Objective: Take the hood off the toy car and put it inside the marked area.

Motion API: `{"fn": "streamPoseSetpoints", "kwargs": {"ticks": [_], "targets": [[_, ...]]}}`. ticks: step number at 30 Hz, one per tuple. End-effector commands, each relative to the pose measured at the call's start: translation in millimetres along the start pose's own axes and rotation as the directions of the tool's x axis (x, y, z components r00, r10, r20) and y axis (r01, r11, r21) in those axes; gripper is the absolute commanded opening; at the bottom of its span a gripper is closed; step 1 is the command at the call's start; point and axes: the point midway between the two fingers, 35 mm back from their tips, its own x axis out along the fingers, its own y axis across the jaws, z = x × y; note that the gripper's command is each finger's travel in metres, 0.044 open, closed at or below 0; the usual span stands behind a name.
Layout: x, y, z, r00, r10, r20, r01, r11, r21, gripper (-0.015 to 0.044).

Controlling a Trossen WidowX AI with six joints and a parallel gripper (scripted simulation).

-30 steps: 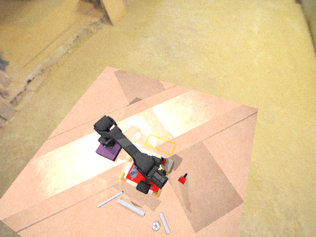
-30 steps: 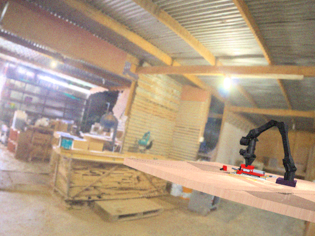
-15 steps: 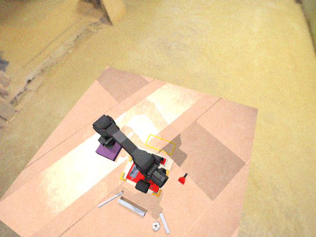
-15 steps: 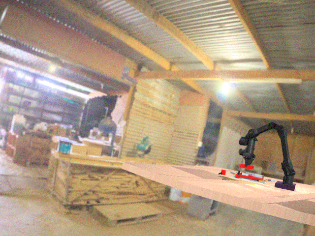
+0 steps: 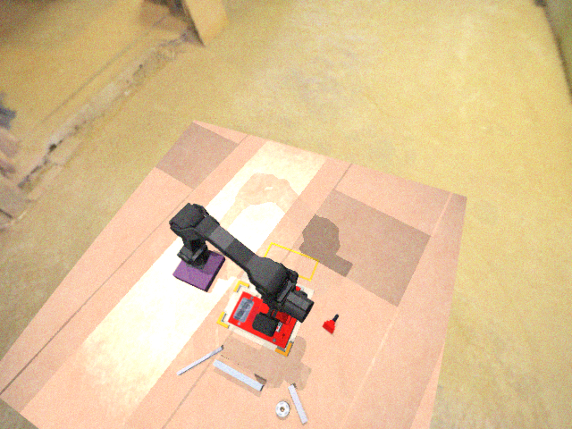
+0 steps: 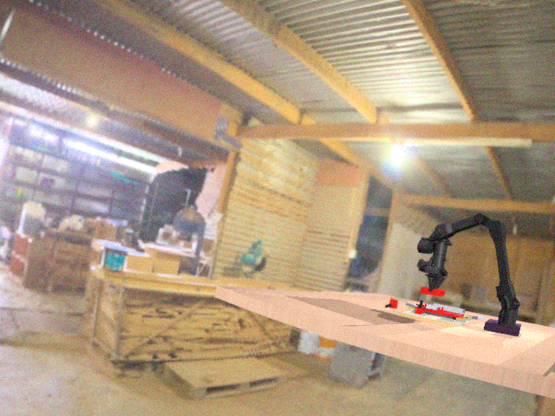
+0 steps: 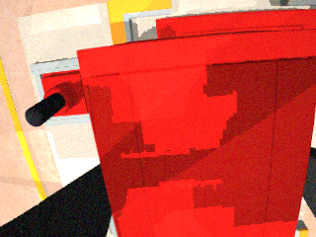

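Observation:
The red hood (image 6: 438,292) (image 7: 173,118) is held in the air above the toy car (image 5: 249,325) (image 6: 447,312). It fills much of the wrist view. My gripper (image 6: 433,288) (image 7: 201,164) is shut on the hood, with one black finger at each side of it. A gap shows between hood and car in the exterior view. In the top view the arm hides much of the hood and the car's front. The marked area is a yellow outline (image 5: 295,253) (image 7: 27,148) beside the car, on the side toward the table's far edge, partly behind the arm.
A red piece with a black peg (image 7: 45,109) sits in a grey frame beside the car. Another red piece (image 5: 329,325) (image 6: 393,303) with a black stem lies on the table. Grey bars (image 5: 238,375) (image 5: 298,404) and a round metal part (image 5: 282,408) lie on the side of the car away from the yellow outline.

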Motion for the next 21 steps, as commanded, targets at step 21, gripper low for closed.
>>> {"fn": "streamPoseSetpoints", "kwargs": {"ticks": [21], "targets": [[-5.6,103.7,-12.5,1.000,-0.002,0.008,0.002,1.000,-0.030,0.0000]]}}
